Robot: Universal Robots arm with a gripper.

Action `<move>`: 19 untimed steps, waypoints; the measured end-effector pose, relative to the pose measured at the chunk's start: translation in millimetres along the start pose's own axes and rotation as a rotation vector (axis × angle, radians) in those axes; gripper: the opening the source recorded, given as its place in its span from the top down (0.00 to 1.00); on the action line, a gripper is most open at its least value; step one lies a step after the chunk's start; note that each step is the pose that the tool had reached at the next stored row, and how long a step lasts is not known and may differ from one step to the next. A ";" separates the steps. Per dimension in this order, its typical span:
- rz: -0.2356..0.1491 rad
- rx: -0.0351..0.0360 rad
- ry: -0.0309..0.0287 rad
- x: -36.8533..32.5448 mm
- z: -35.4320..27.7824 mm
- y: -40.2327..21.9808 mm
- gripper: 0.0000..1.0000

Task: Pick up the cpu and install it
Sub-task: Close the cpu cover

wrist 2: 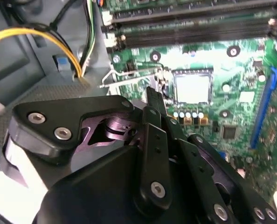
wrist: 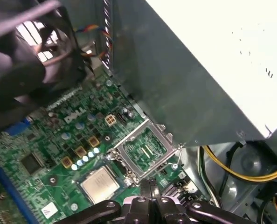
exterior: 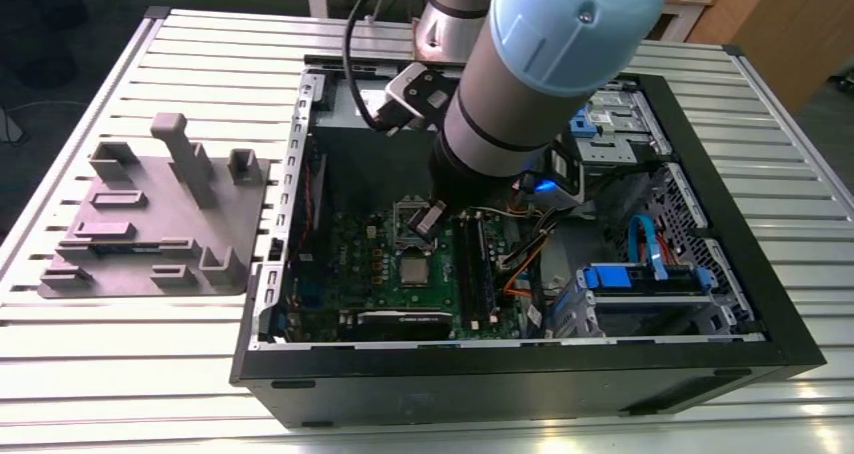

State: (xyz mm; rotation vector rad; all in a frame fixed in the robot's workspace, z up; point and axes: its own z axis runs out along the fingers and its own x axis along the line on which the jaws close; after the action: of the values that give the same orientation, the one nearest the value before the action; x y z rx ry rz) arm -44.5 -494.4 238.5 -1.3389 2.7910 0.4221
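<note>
arm [exterior: 534,84] angled steeply down into the open case [exterior: 534,359], gripper [wrist: 149,183] fingers pressed together, empty, near the seated cpu [wrist: 100,183]

The motherboard [exterior: 387,264] is green, and the cpu [exterior: 416,272] at its middle is silvery-grey. Around the motherboard the case [exterior: 534,369] is black. Well apart from the motherboard, a plain grey fixture [exterior: 147,224] sits on a pale ribbed table [exterior: 134,354]. Above the motherboard, the gripper [wrist: 148,183] is black and the arm [exterior: 561,34] pale blue

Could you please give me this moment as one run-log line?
gripper: shut, near socket frame | cpu: lying in motherboard socket | socket frame: open
</note>
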 end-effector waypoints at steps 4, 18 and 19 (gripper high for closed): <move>-0.020 -0.0043 0.0028 -1.6 5.2 -2.4 0.90; -0.101 0.0232 -0.0278 -6.0 13.2 -0.6 0.90; -0.105 0.0272 -0.0304 -6.5 13.8 -0.2 0.90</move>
State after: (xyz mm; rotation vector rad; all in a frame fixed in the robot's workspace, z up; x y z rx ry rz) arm -41.6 -486.1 226.0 -1.4528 2.6767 0.3959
